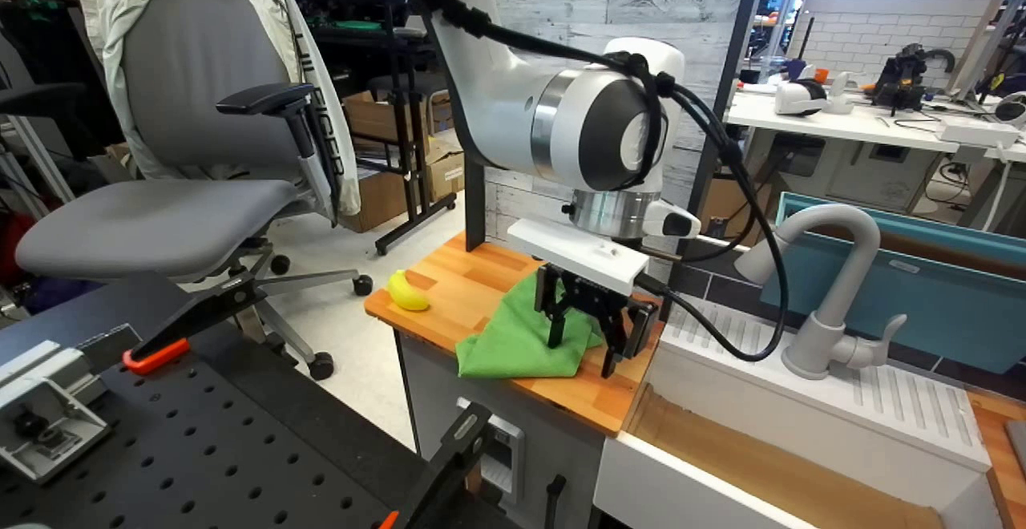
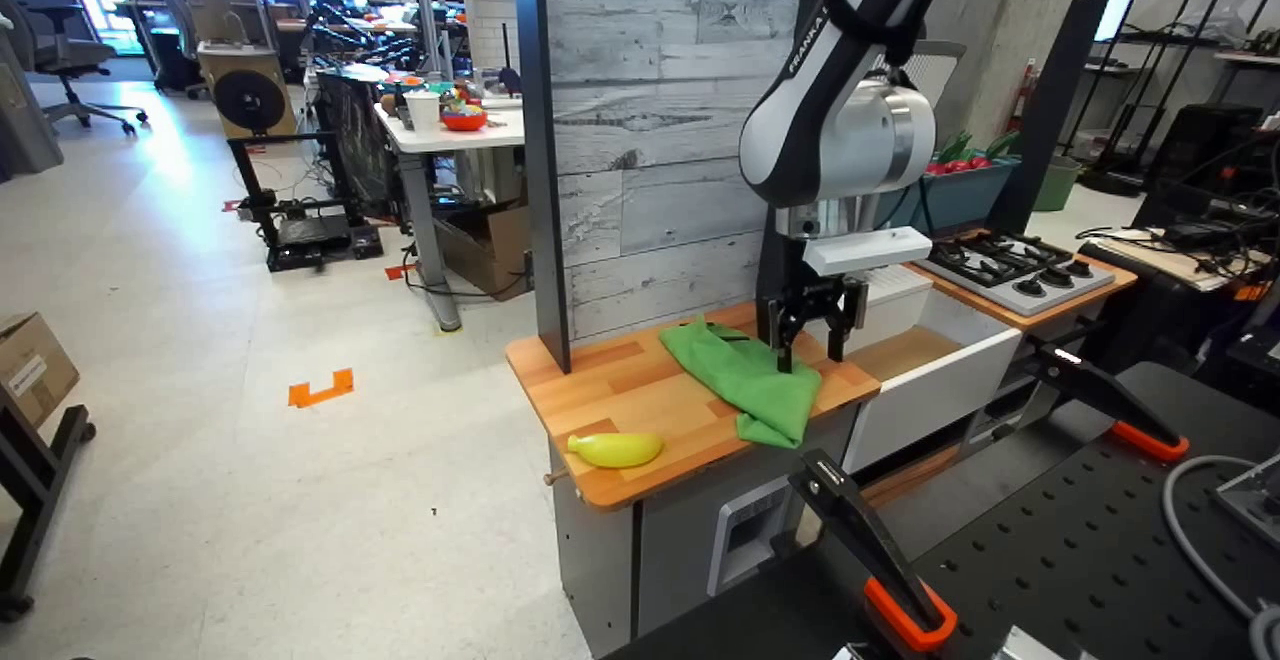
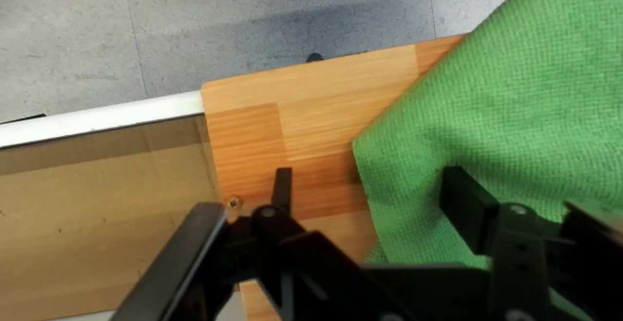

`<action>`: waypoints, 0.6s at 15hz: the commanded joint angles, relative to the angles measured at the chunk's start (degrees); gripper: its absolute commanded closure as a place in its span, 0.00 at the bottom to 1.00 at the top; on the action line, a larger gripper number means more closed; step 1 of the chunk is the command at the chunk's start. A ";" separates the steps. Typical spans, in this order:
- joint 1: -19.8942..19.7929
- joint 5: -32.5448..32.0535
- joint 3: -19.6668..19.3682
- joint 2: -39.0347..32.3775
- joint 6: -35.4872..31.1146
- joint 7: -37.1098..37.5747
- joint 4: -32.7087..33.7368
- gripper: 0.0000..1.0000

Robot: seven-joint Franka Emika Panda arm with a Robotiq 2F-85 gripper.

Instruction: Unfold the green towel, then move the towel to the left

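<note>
On the bench point(image 2: 620, 390), beside the sink point(image 2: 930, 400), the folded green towel point(image 2: 750, 390) overlaps the front edge; the jaws stand apart, one over cloth, one over bare wood. Closing too deep could pinch several layers and drag the fold whole; closing too high would likely miss, the cloth lying nearly flat.

Towel point(image 2: 765, 390) lies on counter point(image 2: 640, 395) between banana point(image 2: 617, 449) and sink point(image 2: 930, 405).
</note>
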State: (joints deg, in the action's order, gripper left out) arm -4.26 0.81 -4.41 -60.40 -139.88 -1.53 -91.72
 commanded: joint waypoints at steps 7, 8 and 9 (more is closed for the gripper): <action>0.00 -1.32 0.06 -1.33 -0.24 -0.02 2.93 0.97; -0.20 -1.19 0.19 -1.04 -0.30 -0.16 2.79 1.00; -0.40 -1.05 0.33 -0.67 -0.33 -0.30 2.58 1.00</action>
State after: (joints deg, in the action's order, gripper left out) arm -4.01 0.35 -4.41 -61.33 -139.88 -1.53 -89.58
